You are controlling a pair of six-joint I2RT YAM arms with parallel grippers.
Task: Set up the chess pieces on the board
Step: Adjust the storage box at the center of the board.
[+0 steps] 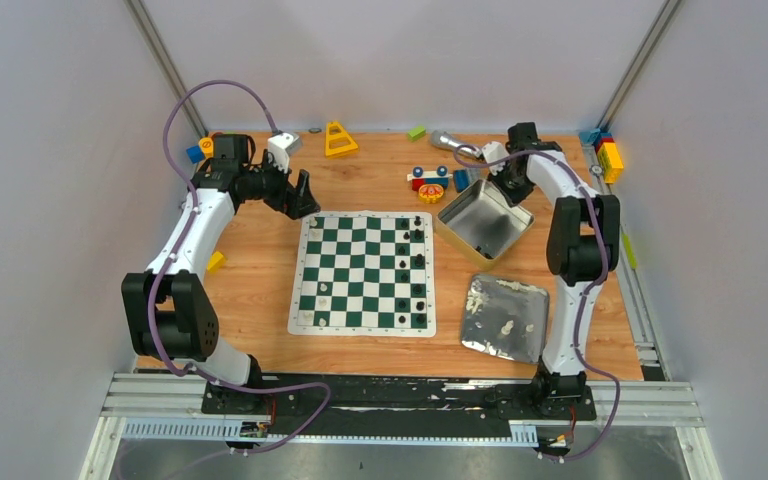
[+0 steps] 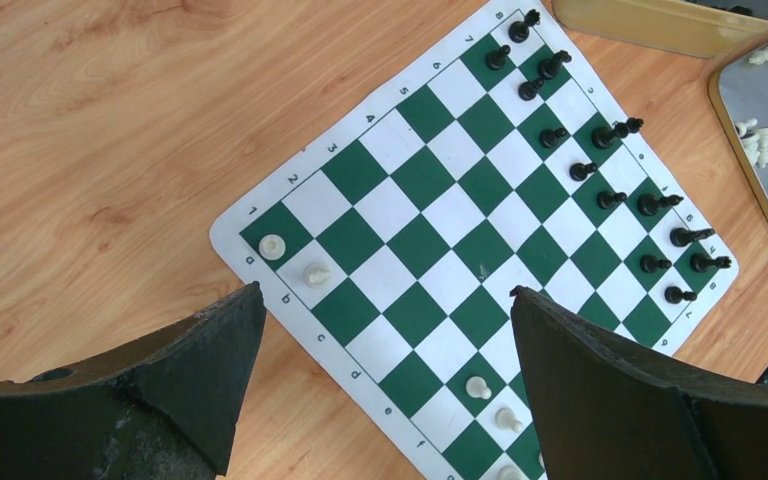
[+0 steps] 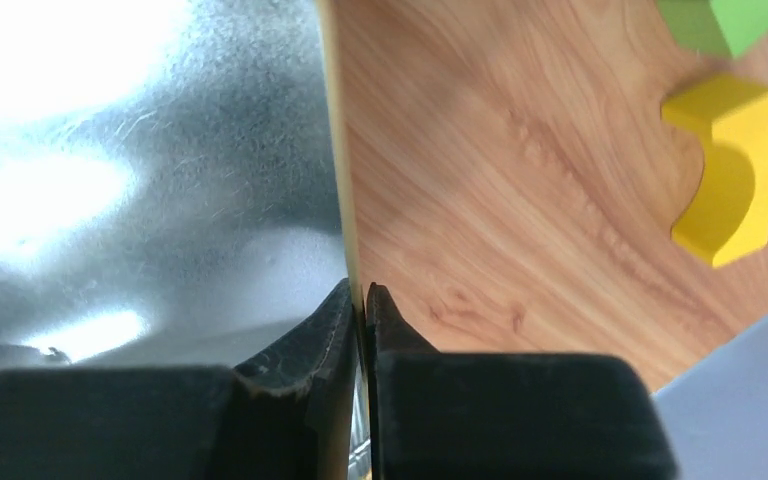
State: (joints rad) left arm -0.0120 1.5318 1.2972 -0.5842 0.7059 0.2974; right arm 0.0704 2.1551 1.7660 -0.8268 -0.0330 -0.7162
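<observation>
Above: the board (image 1: 365,272) lay mid-table, with black pieces (image 1: 418,262) ranked along its right edge and a few white pieces (image 1: 323,291) near its left.

Left wrist: the left gripper (image 2: 385,300) hung wide apart, empty, off the board's far-left corner.

Right wrist: the right gripper (image 3: 362,295) clamped the tin (image 3: 180,230) by its wall, probably to shift it.

The wooden table (image 1: 260,290) carries the green-and-white board (image 1: 363,272) flat near its middle. An open metal tin (image 1: 480,215) sits just beside the board's far right corner, turned at an angle. A shallow silver lid (image 1: 490,300) lies nearer, just right of the board. Toward the far edge lie a yellow triangular block (image 1: 339,140), a green block (image 1: 416,132), a toy car (image 1: 428,179) and a blue block (image 1: 463,180) next to the tin. A small yellow block (image 1: 216,261) lies left of the board, and coloured blocks (image 1: 607,153) crowd the far right corner
</observation>
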